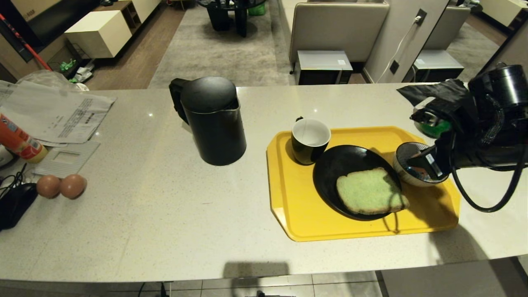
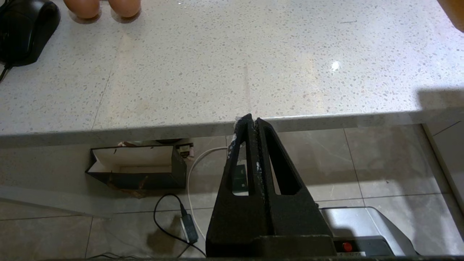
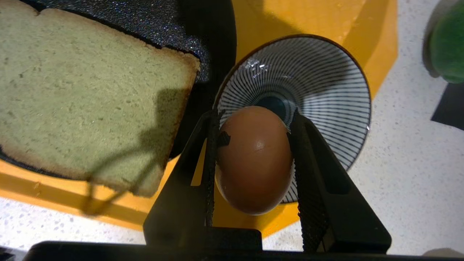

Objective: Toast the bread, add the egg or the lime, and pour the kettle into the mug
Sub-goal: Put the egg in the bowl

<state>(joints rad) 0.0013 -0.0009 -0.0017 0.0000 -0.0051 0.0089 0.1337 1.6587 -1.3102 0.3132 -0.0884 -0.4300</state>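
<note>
Between the right gripper's (image 3: 253,156) jaws sits the egg (image 3: 253,159), clamped on both sides and held over the striped bowl (image 3: 326,94) at the right end of the yellow tray (image 1: 288,198). Just beside the bowl, the bread (image 1: 369,190) lies on a black plate (image 1: 334,165), with the mug (image 1: 309,140) behind it. Left of the tray stands the kettle (image 1: 212,119) on the tabletop (image 1: 165,214). Beyond the bowl lies the lime (image 3: 449,50). At the tabletop's near edge the left gripper (image 2: 252,121) hangs with jaws pressed together, empty.
</note>
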